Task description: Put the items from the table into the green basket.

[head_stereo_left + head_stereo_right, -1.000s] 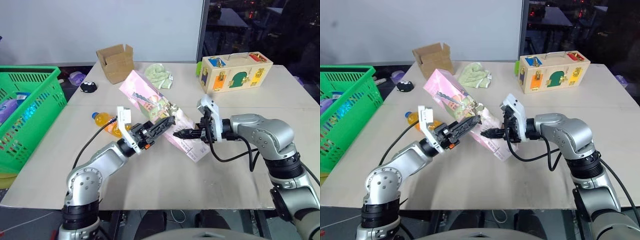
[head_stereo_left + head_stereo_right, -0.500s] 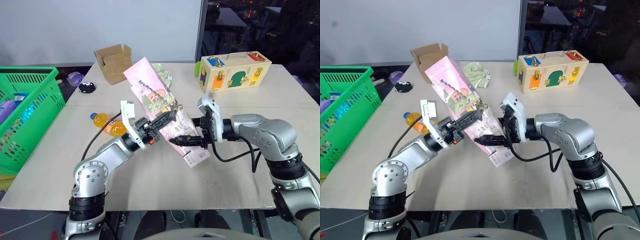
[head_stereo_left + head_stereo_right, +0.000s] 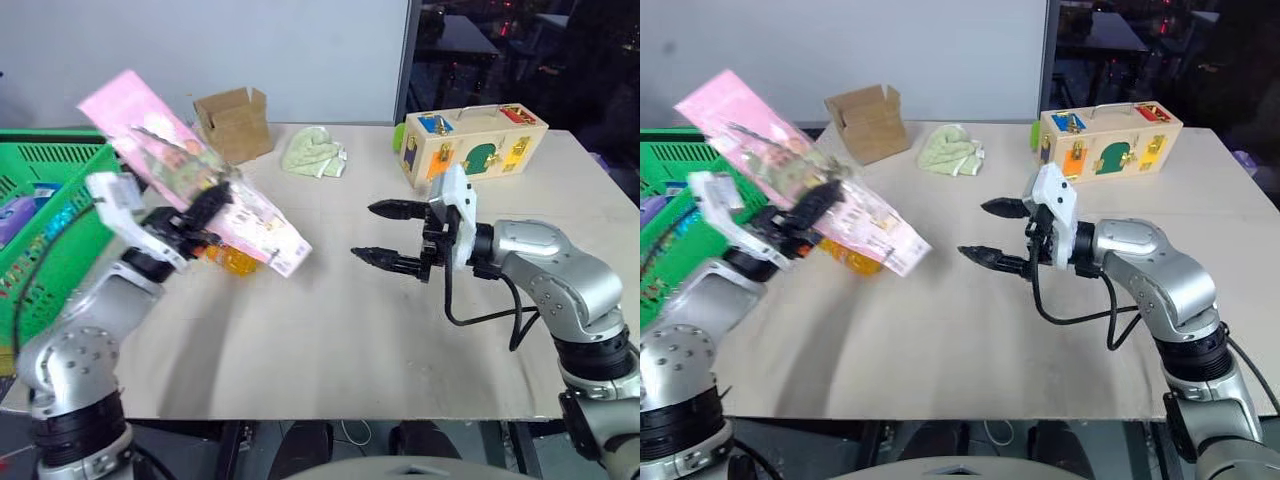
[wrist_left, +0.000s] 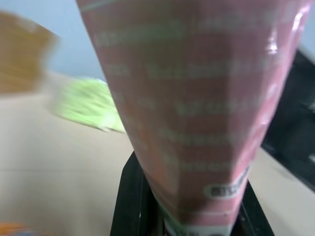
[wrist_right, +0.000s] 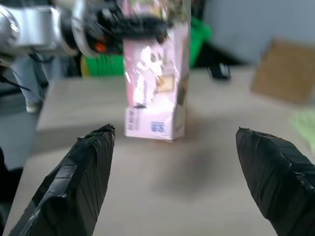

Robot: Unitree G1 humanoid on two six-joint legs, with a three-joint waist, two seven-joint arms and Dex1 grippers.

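My left gripper (image 3: pixel 205 212) is shut on the long pink carton (image 3: pixel 185 180), which hangs tilted in the air above the left end of the table (image 3: pixel 350 340), its upper end over the near rim of the green basket (image 3: pixel 45 215). In the left wrist view the carton (image 4: pixel 197 98) rises from between the black fingers (image 4: pixel 127 206). The orange bottle (image 3: pixel 236 262) lies on the table, partly hidden under the carton's lower end. My right gripper (image 3: pixel 364 230) hovers open and empty over mid-table, pointing toward the carton (image 5: pixel 157 98) between its fingertips (image 5: pixel 93 167).
An open cardboard box (image 3: pixel 232 122), a crumpled green cloth (image 3: pixel 315 157) and a wooden latch box (image 3: pixel 475 140) stand along the far side of the table. The basket holds some blue and purple packages (image 3: pixel 20 215).
The right gripper let go of the carton, opened and rose a little. The left gripper shut on the carton and swung it up and to the left toward the basket, uncovering the table's middle.
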